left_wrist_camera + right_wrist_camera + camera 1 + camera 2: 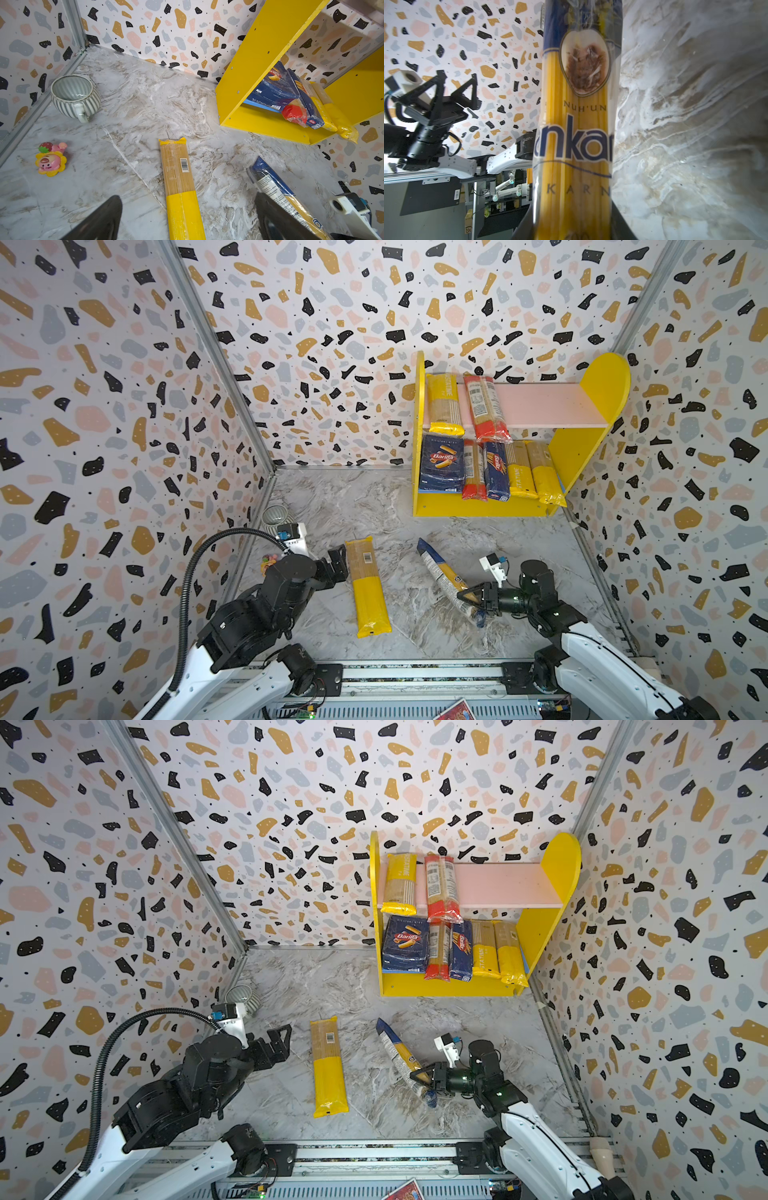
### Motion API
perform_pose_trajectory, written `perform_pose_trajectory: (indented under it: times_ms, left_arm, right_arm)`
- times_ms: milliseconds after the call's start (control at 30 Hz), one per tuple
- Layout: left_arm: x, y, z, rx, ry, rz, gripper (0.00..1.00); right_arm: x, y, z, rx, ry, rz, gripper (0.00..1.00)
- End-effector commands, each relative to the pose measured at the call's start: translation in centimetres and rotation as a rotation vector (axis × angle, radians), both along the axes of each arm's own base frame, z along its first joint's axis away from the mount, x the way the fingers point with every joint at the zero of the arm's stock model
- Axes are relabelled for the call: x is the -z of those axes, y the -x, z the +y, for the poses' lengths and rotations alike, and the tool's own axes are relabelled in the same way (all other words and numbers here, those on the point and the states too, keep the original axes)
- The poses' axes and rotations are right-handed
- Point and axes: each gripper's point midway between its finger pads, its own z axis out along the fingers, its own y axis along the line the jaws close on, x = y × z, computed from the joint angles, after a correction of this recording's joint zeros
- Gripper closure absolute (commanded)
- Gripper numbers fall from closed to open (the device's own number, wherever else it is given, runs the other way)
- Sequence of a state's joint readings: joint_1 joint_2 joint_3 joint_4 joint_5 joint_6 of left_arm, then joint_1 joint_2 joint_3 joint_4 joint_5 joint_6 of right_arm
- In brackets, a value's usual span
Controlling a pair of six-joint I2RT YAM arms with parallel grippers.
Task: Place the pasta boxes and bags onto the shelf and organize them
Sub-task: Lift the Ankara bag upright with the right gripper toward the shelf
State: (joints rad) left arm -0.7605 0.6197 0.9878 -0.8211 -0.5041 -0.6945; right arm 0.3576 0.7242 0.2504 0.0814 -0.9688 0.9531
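The yellow shelf (478, 506) (444, 986) stands at the back right. Its pink upper board carries a yellow-ended bag (444, 406) and a red bag (486, 410). On the lower board are the wide Barilla box (441, 464), a red bag (473, 472), the narrow Barilla box (496, 472) and two yellow bags (532, 475). The dark blue ankara bag (440, 568) (577, 124) hangs slantwise above the floor. My right gripper (467, 597) (571, 228) is shut on its near half. Another yellow-ended bag (368, 589) (178, 176) lies beside my open left gripper (341, 564) (187, 220).
A striped mug (74, 95) (275, 516) sits in the left back corner of the marble floor. A small pink and yellow toy (51, 159) is near the left wall. The arms' metal rail (415, 672) runs along the front edge.
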Motion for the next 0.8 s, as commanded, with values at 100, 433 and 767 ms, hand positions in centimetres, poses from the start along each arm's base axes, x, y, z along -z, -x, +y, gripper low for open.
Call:
perform_pose_trajectory:
  times_ms: [100,433,767]
  left_arm:
    - [-2.4,-0.6,-0.4,-0.001,0.016,-0.041,0.00]
    - [-3.8,-0.8,-0.2,-0.003,-0.016,-0.061,0.00]
    - [-5.0,-0.9,-0.7,0.018,0.004,-0.075,0.00]
  right_arm:
    - [-10.7,1.4,-0.3,-0.094,-0.173,-0.278,1.00]
    - [-18.5,3.7,-1.7,-0.087,-0.216,-0.431,1.00]
    - [-25.7,2.5,-1.9,-0.048,-0.250,-0.557,1.00]
